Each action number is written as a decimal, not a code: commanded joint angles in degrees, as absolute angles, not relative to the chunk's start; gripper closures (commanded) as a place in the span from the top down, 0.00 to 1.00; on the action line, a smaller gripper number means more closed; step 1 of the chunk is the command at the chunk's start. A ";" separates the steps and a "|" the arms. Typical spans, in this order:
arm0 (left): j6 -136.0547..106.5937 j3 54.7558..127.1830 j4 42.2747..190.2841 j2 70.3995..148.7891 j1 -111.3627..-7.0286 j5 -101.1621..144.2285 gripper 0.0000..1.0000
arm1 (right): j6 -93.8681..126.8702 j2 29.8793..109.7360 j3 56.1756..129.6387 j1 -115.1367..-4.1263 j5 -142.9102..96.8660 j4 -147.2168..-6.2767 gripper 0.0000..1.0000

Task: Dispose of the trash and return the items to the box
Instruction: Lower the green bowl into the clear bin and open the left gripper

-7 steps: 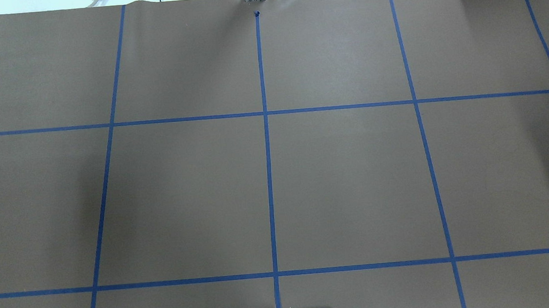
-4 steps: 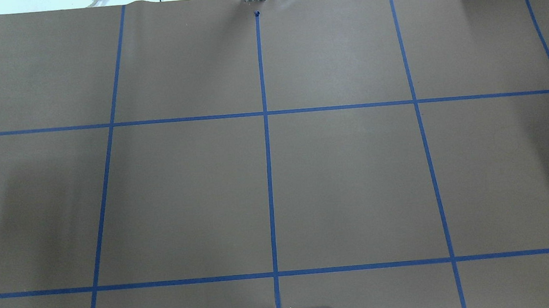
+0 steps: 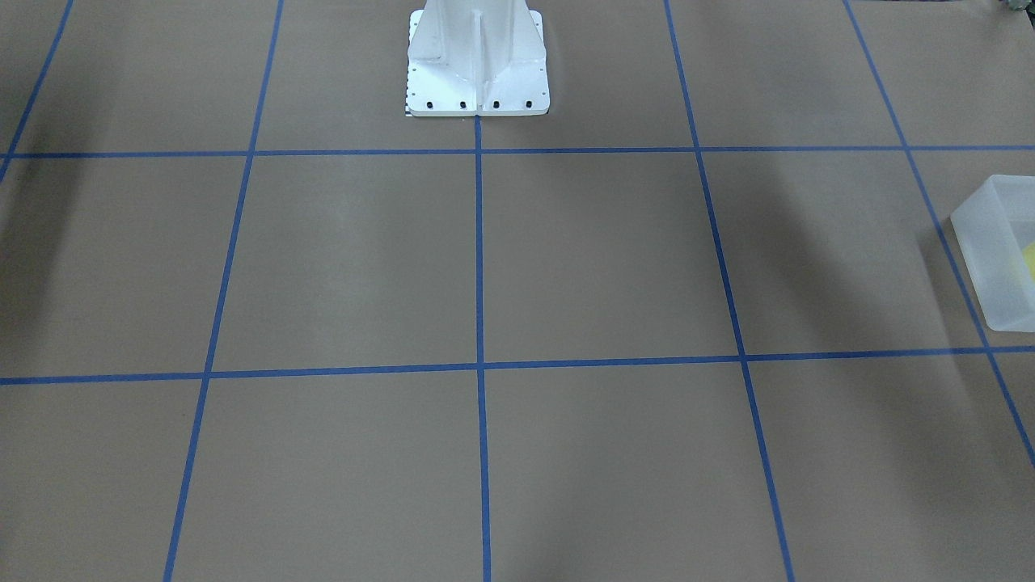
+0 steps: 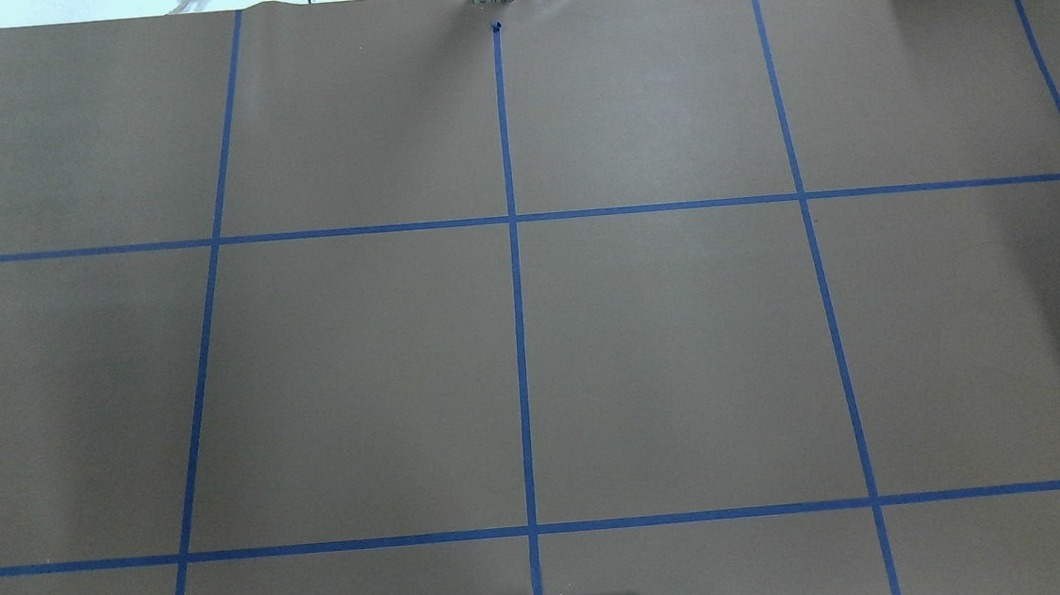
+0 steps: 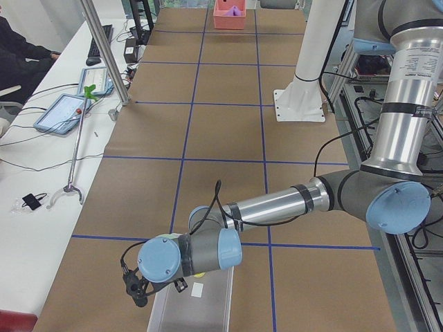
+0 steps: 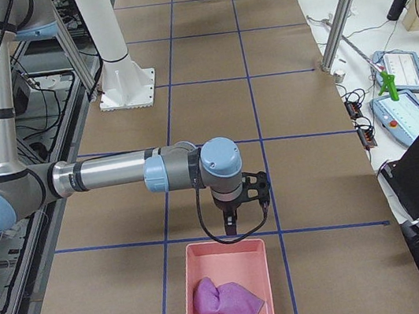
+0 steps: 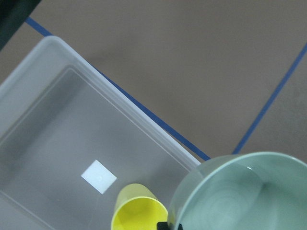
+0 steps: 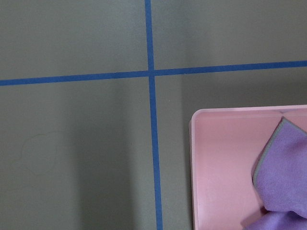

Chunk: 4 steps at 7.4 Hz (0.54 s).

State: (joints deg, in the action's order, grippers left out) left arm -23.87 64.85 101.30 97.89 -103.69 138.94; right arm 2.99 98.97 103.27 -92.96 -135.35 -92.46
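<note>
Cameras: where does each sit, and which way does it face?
Front-facing: across the table, facing the base; bin at right.
Overhead: behind the base, looking down; mostly empty table shows.
Left: left end; left arm over bin.
Right: right end; right arm by tray.
Left wrist: down at bin, cup, bowl.
Right wrist: down at tray, cloth; no arm.
Both side views show bin and tray.

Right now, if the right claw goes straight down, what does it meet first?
The right claw would probably meet the pink tray at its rim, or the brown paper beside it; depth is unclear.
</note>
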 commanded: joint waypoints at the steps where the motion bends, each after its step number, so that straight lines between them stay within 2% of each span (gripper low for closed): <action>1: -24.08 61.88 104.24 97.56 -103.62 135.53 0.00 | 2.99 98.96 103.45 -92.81 -135.35 -92.46 1.00; 4: -24.08 61.53 104.41 95.54 -103.45 135.44 0.00 | 2.99 99.05 103.45 -92.72 -135.26 -92.46 1.00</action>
State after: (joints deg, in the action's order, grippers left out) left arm -24.08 61.99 104.33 96.09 -103.53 135.49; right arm 2.99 98.98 103.44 -92.77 -135.33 -92.46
